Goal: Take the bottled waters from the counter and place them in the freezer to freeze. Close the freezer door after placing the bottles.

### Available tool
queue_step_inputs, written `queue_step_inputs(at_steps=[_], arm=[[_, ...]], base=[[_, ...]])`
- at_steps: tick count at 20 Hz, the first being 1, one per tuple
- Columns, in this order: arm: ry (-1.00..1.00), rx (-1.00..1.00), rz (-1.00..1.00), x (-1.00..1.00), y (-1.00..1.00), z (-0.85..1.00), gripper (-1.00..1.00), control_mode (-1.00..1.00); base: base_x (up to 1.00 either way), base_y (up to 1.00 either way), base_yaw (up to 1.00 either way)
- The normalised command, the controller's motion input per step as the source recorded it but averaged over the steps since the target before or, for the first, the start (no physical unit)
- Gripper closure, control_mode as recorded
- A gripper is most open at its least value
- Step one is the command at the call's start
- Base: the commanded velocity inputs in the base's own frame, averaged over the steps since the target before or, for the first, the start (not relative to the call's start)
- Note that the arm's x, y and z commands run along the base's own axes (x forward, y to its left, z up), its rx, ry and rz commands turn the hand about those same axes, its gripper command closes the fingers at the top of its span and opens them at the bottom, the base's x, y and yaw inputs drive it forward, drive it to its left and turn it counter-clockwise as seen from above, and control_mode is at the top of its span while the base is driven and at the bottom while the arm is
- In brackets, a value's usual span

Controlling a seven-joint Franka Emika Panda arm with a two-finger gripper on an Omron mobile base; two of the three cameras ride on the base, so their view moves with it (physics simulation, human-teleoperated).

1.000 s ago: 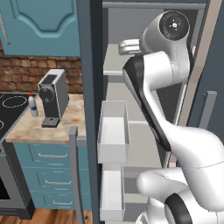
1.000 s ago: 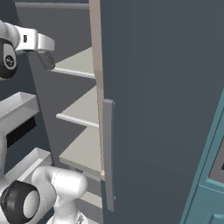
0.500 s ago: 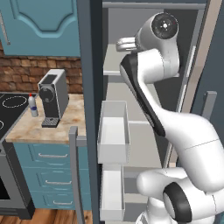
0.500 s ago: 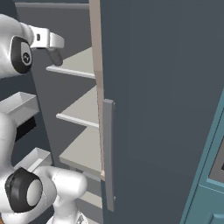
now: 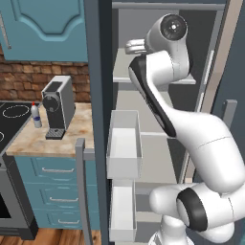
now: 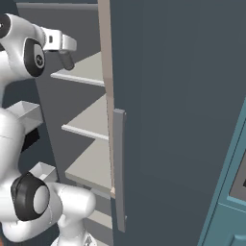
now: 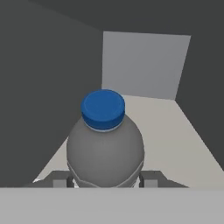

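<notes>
The grey-blue bottled water [image 7: 105, 146] with a blue cap stands upright between my fingertips [image 7: 151, 178], my gripper [image 7: 105, 179] shut on it. It hangs just over a pale shelf inside the freezer [image 5: 125, 67]. From the base views, my gripper [image 5: 136, 46] [image 6: 63, 52] reaches in above the top shelf [image 6: 86, 73]. The other bottled water [image 5: 36, 116], clear-white with a red cap, stands on the beige counter [image 5: 48, 141] left of the coffee machine. The freezer door [image 5: 98, 95] stands open, white bins on its inner face.
A grey-and-black coffee machine [image 5: 57, 107] sits on the counter beside the black stovetop [image 5: 12, 117]. The door bins [image 5: 123, 143] jut out below my arm. The neighbouring plain door [image 6: 182, 120] with its grey handle [image 6: 119, 168] is close on the right.
My arm has swung the gripper with the grey-blue bottle further into the freezer over the top shelf. The bottle on the counter has not moved.
</notes>
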Motion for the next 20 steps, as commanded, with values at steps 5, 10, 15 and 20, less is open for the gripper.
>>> queue_step_inputs(at_steps=[5,10,15,20], arm=[[0.00,0.00,0.00,0.34,-0.15,-0.18,1.00,-1.00],[0.00,0.00,0.00,0.36,-0.19,-0.16,1.00,-1.00],[0.00,0.00,0.00,0.42,-0.14,-0.22,1.00,-1.00],[0.00,0.00,0.00,0.41,-0.08,-0.32,1.00,-1.00]], base=[[0.00,0.00,0.00],[0.00,0.00,0.00],[0.00,0.00,0.00],[0.00,0.00,0.00]])
